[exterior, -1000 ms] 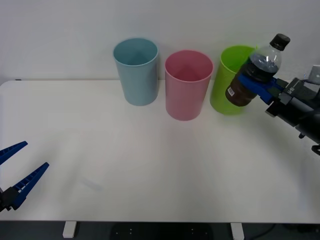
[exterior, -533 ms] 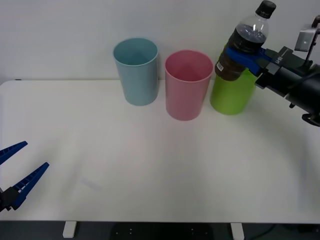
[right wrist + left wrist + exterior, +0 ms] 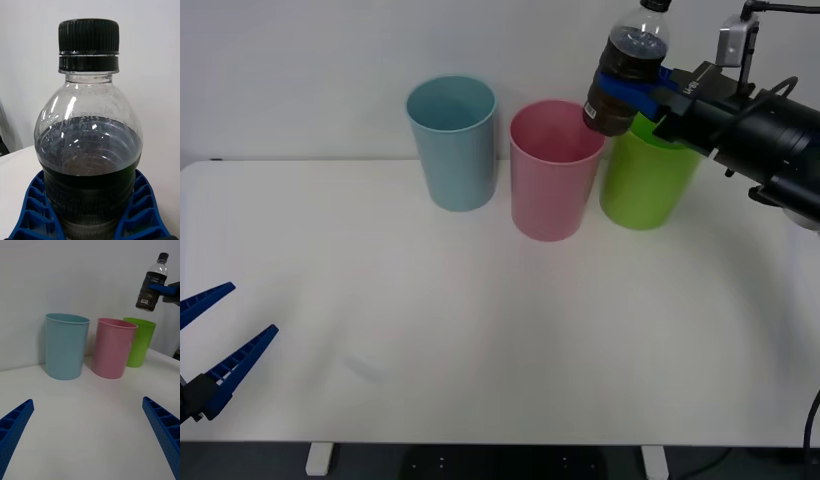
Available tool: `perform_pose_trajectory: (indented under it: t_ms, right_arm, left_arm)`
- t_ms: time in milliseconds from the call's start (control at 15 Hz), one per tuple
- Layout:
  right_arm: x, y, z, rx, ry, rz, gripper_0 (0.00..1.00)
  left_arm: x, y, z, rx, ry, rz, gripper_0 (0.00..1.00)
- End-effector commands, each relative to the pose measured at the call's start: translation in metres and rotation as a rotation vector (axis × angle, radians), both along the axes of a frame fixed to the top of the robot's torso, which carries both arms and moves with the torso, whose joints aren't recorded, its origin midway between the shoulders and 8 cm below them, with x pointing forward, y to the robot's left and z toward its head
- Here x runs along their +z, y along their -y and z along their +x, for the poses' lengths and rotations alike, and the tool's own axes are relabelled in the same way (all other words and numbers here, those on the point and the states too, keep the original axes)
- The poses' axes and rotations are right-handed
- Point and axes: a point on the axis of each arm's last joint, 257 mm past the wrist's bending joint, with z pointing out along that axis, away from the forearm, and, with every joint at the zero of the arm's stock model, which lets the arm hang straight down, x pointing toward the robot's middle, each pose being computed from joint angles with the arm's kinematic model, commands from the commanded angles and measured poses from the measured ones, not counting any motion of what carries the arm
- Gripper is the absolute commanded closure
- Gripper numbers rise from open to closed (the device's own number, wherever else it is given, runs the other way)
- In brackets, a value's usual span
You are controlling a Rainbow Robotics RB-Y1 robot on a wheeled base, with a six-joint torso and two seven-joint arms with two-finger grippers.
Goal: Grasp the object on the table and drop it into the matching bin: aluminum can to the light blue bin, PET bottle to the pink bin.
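Fingers of your right gripper (image 3: 642, 88) clamp the PET bottle (image 3: 624, 72) upright in the air, above the pink bin (image 3: 554, 172) rim's 3 o'clock edge. Centre it over the opening before releasing. Your left gripper (image 3: 212, 348) waits, fingers wide.

PET bottle (image 3: 627, 68) cap cut off (front view).

We see bright, even light; soft faint shadows beneath the bins on the table (image 3: 480, 330), small glints on the PET bottle (image 3: 88, 123) shoulders.
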Motion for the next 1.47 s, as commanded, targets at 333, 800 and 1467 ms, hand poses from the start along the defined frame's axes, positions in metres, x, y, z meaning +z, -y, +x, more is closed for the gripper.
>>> perform_pose_trajectory:
  t_ms: [333,800,1467]
  right_arm:
    - [-0.014,-0.036,0.044,-0.032,-0.020,-0.041,1.00]
    - [-0.023,-0.053,0.055,-0.059,-0.010,-0.066,0.98]
    - [-0.020,-0.052,0.055,-0.061,-0.007,-0.058,0.00]
  left_arm:
    - [0.000,0.000,0.000,0.000,0.000,0.000,0.00]
    - [0.000,0.000,0.000,0.000,0.000,0.000,0.00]
    - [0.000,0.000,0.000,0.000,0.000,0.000,0.00]
